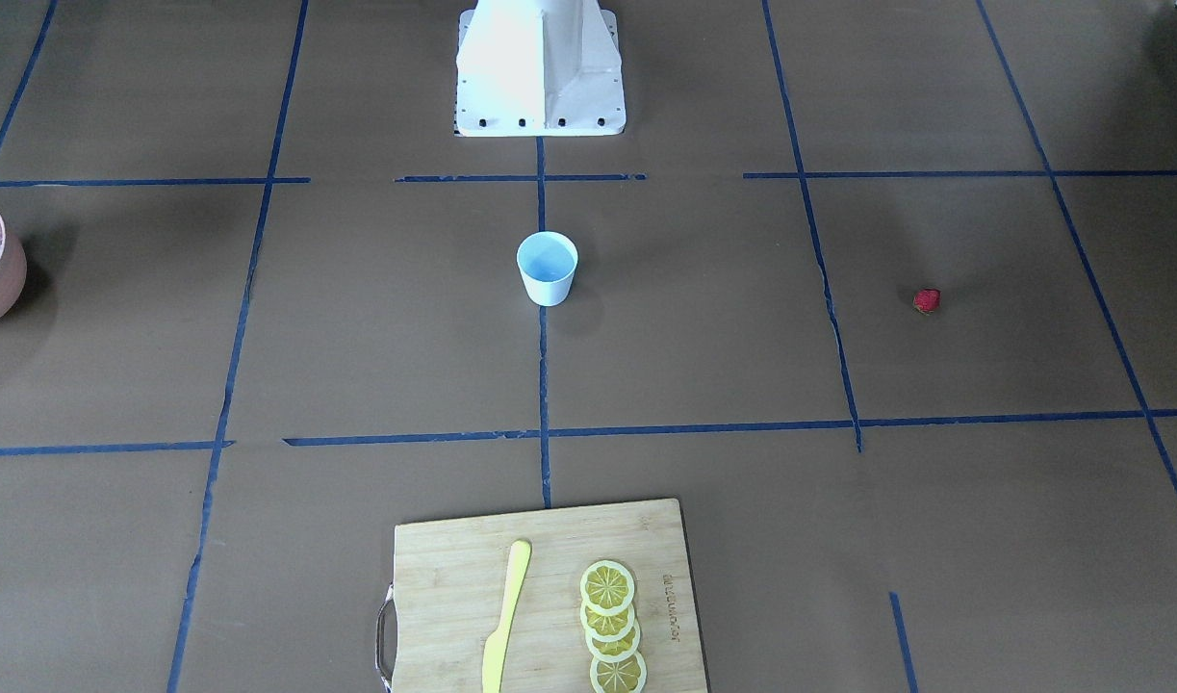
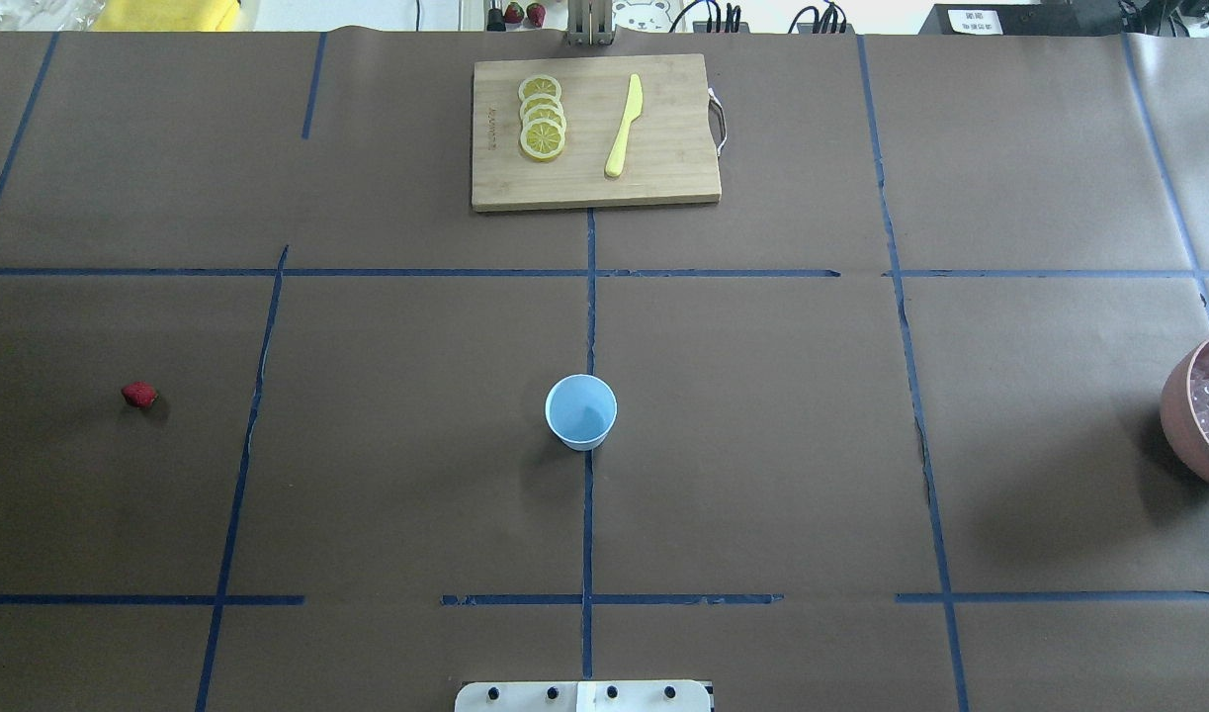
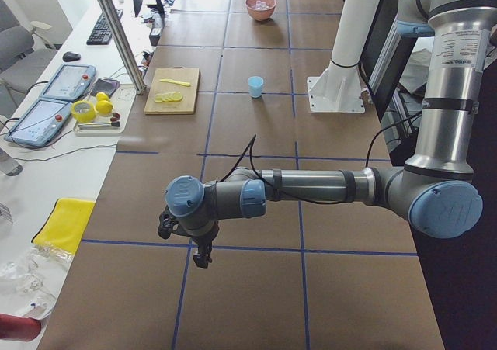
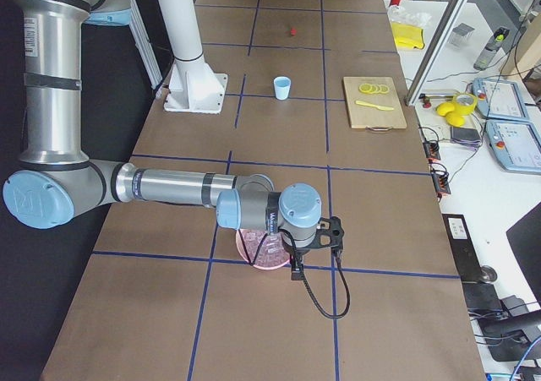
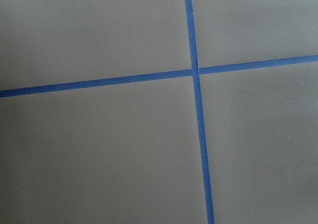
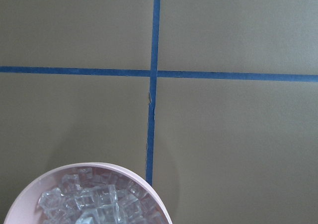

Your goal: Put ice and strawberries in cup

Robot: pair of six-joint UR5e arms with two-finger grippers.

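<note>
The pale blue cup (image 2: 581,411) stands upright and empty at the table's middle; it also shows in the front view (image 1: 547,268). The tiny red strawberry (image 2: 139,395) lies alone on the robot's left side. The ice (image 6: 94,204) fills a pink-brown bowl (image 2: 1175,396) at the robot's far right. My left gripper (image 3: 203,254) hangs over bare table past the strawberry. My right gripper (image 4: 297,266) hovers beside the bowl (image 4: 254,250). Each gripper shows in a side view only, and it is open.
A wooden cutting board (image 2: 663,168) with several lemon slices (image 2: 542,117) and a yellow knife (image 2: 624,126) lies at the far edge from the robot. The white robot pedestal (image 1: 540,67) stands behind the cup. Blue tape lines grid the brown table.
</note>
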